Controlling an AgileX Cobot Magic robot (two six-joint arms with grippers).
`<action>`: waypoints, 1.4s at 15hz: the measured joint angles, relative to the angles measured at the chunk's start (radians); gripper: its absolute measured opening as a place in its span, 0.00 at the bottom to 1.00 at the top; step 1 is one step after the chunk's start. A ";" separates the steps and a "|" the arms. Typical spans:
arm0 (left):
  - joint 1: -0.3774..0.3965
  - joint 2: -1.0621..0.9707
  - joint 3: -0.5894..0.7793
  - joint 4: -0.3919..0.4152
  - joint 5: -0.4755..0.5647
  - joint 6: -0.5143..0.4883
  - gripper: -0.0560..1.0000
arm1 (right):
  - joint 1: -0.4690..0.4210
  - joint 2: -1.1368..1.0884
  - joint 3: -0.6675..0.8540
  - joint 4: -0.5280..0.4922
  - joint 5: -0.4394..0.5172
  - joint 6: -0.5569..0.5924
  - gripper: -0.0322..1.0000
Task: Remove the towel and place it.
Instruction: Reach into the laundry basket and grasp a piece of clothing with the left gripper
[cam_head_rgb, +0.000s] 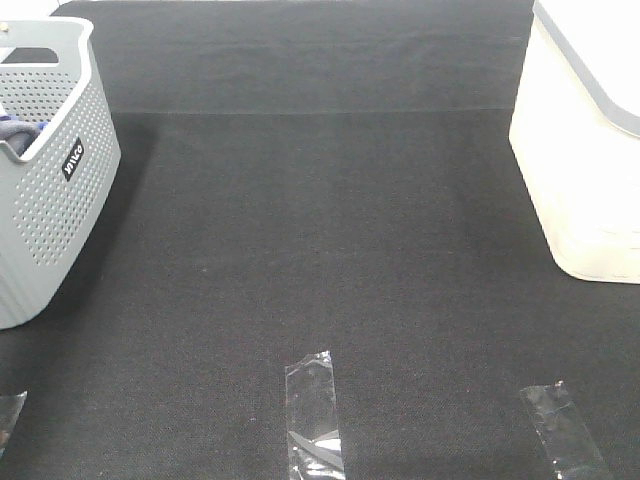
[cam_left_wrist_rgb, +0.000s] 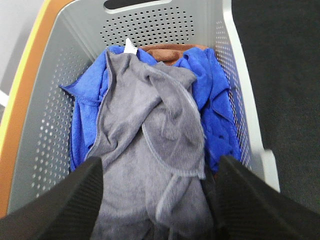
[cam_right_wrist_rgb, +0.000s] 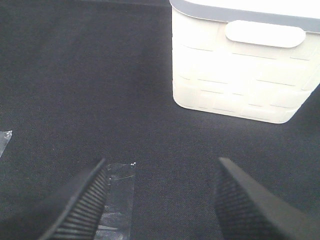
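The slate-grey towel (cam_left_wrist_rgb: 155, 145) lies crumpled inside the grey perforated basket (cam_left_wrist_rgb: 45, 125), on top of a bright blue cloth (cam_left_wrist_rgb: 215, 100) and a brown cloth (cam_left_wrist_rgb: 170, 50). My left gripper (cam_left_wrist_rgb: 160, 200) hangs open just above the towel, one finger on each side of its folds, nothing clamped. In the exterior high view the basket (cam_head_rgb: 50, 170) stands at the far left with only a sliver of blue visible inside; neither gripper shows there. My right gripper (cam_right_wrist_rgb: 160, 200) is open over the bare black mat, holding nothing.
A white bin (cam_head_rgb: 585, 140) with a grey rim stands at the right; the right wrist view shows this white bin (cam_right_wrist_rgb: 240, 65) beyond the fingers. Strips of clear tape (cam_head_rgb: 315, 415) lie on the black mat (cam_head_rgb: 330, 230) near its front edge.
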 joint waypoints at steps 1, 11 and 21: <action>0.001 0.081 -0.066 0.004 0.029 -0.002 0.65 | 0.000 0.000 0.000 0.000 0.000 0.000 0.60; 0.149 0.629 -0.656 0.006 0.212 -0.047 0.65 | 0.000 0.000 0.000 0.000 0.000 0.000 0.60; 0.187 1.214 -1.287 -0.090 0.400 -0.062 0.65 | 0.000 0.000 0.000 0.000 0.000 0.000 0.60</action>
